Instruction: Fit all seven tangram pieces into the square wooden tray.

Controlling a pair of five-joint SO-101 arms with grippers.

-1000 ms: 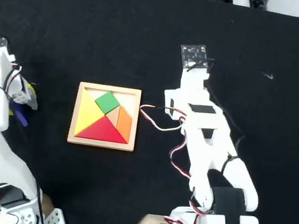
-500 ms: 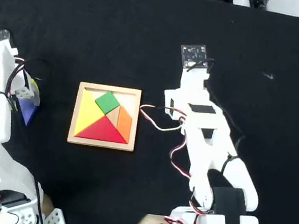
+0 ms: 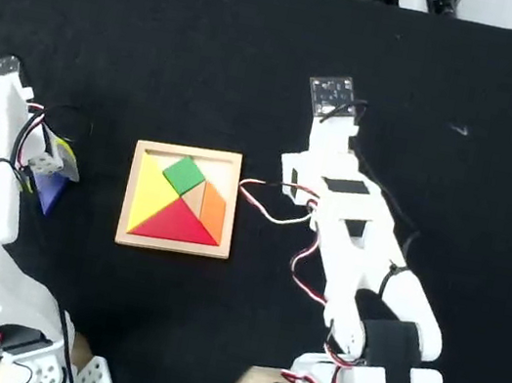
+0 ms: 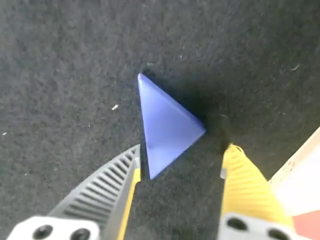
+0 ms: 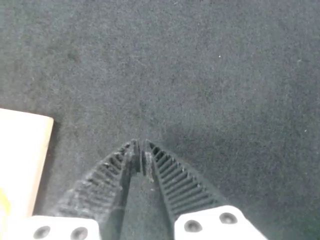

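Observation:
The square wooden tray [image 3: 172, 246] lies mid-table and holds a green square [image 3: 183, 175], a yellow triangle [image 3: 149, 195], a red triangle [image 3: 177, 223] and an orange piece [image 3: 214, 212]. A blue triangle [image 3: 50, 192] lies on the black cloth to the tray's left. My left gripper [image 4: 183, 148] hovers open over the blue triangle [image 4: 167, 127], whose edge lies against the grey finger [image 4: 117, 172]; the yellow finger [image 4: 245, 175] stands apart from it. My right gripper [image 5: 139, 150] is shut on nothing, over bare cloth just right of the tray [image 5: 20, 150].
Black cloth covers the whole table. The right arm [image 3: 355, 249] stretches from the front edge toward the tray's right side, with a loose red and white wire [image 3: 268, 209] beside the tray. A corner of the tray [image 4: 300, 165] lies close to my left gripper.
My left arm has shifted right, toward the tray, and the blue triangle now shows more fully and a little further right. The right arm has not moved.

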